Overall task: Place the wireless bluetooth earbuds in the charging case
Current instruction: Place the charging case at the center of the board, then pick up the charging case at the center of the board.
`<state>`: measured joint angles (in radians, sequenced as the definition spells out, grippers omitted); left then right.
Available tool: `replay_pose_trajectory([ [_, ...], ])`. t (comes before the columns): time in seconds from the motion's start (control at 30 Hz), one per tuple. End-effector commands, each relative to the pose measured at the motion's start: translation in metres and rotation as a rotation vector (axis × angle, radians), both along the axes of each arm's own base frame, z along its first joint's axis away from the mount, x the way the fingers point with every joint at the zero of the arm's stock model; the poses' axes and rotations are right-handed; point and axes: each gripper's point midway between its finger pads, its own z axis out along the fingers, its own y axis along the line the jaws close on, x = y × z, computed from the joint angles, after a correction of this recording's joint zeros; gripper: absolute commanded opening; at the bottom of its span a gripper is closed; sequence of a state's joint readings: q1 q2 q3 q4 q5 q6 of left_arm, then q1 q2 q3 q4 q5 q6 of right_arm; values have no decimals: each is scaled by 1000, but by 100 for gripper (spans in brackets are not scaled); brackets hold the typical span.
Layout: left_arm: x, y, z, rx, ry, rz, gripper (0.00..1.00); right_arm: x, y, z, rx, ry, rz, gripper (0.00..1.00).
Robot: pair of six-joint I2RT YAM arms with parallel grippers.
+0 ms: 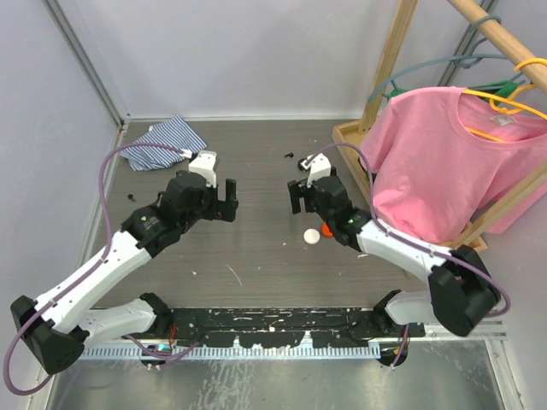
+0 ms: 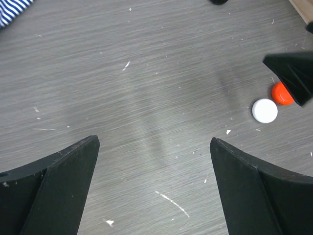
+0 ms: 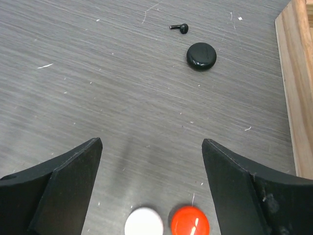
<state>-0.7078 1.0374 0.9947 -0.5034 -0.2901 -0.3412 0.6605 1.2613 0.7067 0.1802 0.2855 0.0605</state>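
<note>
One of the two earbuds that show, a black earbud (image 3: 180, 27), lies flat on the grey counter (image 1: 256, 171), far of the right tool (image 3: 151, 143) and near the far middle of the counter. In the right wrist view its long axis runs across the frame. The thin stem points left and a little far, and the rounded head points right. From above it is too small to tell its heading. A black round case (image 3: 201, 56) with its lid shut sits just beside the earbud, apart from it, on the near right. That places the case partly between the earbud and the right tool. A white round case (image 3: 144, 221) and a red round case (image 3: 190, 221) lie side by side on the counter just under the right tool, white to the left. In the left wrist view one of the right tool's fingers covers part of the red one. Both tools hang above the counter with their fingers spread wide and nothing between them. The left tool (image 2: 154, 142) is well left of the cases and faces the right tool across the middle. A striped cloth (image 1: 167, 137) lies crumpled at the far left. On the right, a pink T-shirt (image 1: 444, 162) hangs from a wooden rack (image 1: 352, 135), whose base borders the counter beside the black case.
</note>
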Motion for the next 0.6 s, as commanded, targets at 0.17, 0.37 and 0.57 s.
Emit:
replay_pose_trajectory([
  [0.17, -25, 46, 44, 136, -144, -42, 98, 77, 11, -3, -35, 68, -4, 89],
  [0.37, -26, 66, 31, 138, -160, 14, 98, 122, 9, -36, -39, 135, -21, 85],
  [0.57, -32, 70, 37, 105, -205, 3, 98, 160, 0, -61, -37, 169, -52, 82],
])
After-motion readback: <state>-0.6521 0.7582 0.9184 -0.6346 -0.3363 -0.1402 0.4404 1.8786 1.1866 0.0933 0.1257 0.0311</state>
